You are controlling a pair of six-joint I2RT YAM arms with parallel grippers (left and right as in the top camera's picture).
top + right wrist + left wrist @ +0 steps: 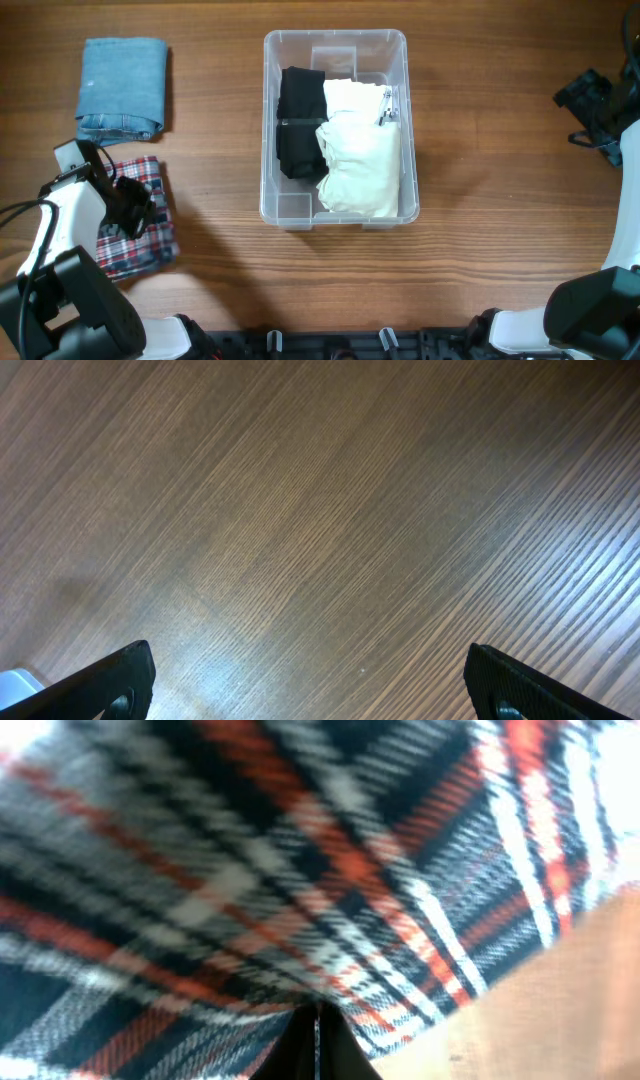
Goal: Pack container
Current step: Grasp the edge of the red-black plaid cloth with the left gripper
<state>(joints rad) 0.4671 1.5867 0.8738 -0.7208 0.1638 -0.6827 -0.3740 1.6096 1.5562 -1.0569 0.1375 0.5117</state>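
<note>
The clear plastic container (335, 125) stands at the table's middle back. It holds a folded black garment (299, 122) on its left and folded white garments (360, 150) on its right. A folded plaid shirt (140, 220) lies at the left. My left gripper (135, 200) is down on it, its fingers shut on the plaid cloth (300, 870), which fills the left wrist view. My right gripper (590, 100) is at the far right, open and empty above bare wood (320, 510).
Folded blue jeans (122, 87) lie at the back left, just behind the plaid shirt. Bare wooden tabletop (500, 230) lies between the container and the right arm.
</note>
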